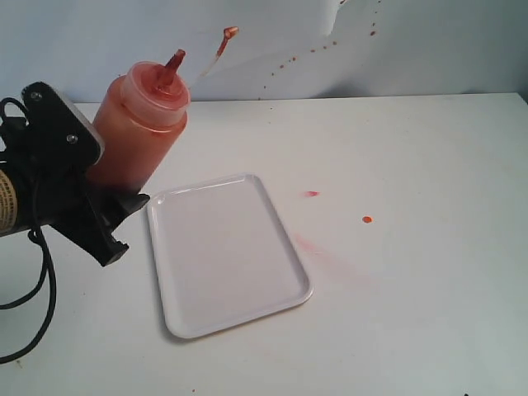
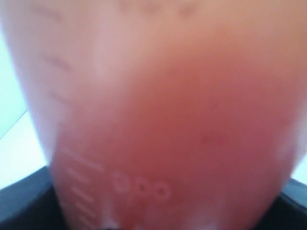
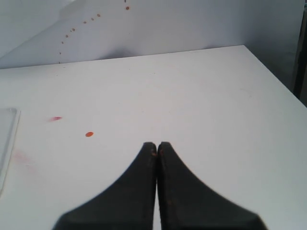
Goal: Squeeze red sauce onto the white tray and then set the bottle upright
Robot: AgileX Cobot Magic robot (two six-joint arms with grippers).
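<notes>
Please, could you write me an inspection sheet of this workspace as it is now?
Surface: white table, pinkish smear beside the tray.
Job's things: bottle held tilted, nozzle uncapped; white tray bare, no sauce seen on it.
Clutter: red mark and orange spot on the table.
Claws: left claw shut on the bottle; right claw shut, empty.
Cables: black cable by the left arm.
Surroundings: wall with red splashes.

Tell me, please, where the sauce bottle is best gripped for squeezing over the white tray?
Grip the bottle around its lower body, coming from the side across the round wall, as the left gripper holds it now. The plain cylinder there probably gives under pressure, and the nozzle is left free to tip toward the white tray.
</notes>
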